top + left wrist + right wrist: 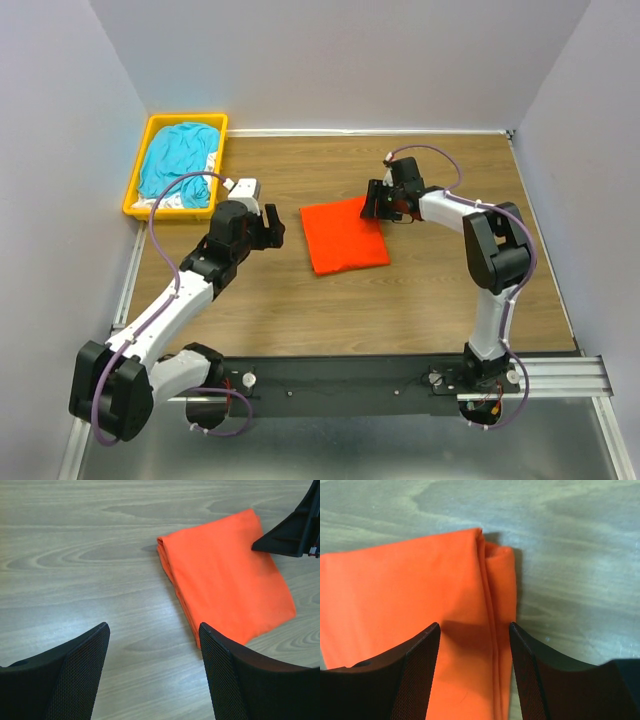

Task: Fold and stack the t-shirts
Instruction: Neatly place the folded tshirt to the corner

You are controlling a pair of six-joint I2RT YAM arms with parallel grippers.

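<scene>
Open roughly midway, nothing pinched: right gripper (475,630). Low over the far right corner of the orange shirt (395,595). Its fingers (415,680) straddle the stacked fold edges, one over flat cloth, the other over the outer edge strip beside bare table (570,555). Shadow on the cloth between them. Contact with the cloth: cannot tell from wrist view. From the left wrist camera, shows as a black fingertip (292,535) right at the shirt's corner, either touching or just above.

Wide open and empty: left gripper (155,630). Hovering over bare wood just left of the orange shirt, pointed toward it, apart from it. Nothing between the mesh pads (75,680) but tabletop.

Orange shirt: folded to a rough square, flat, mid-table, turned slightly off the table's axes. Layered edges visible along its left side in the left wrist view. Sits between the two grippers, right one at its corner, left one short of it.

Outward, far left corner of the table: yellow bin (135,190), just behind the left gripper and well apart from the orange shirt. Inside it: teal shirt (178,160), bunched up, unfolded, filling most of the bin. White fabric (212,160) showing at the bin's right side and near edge, beside and partly under the teal
</scene>
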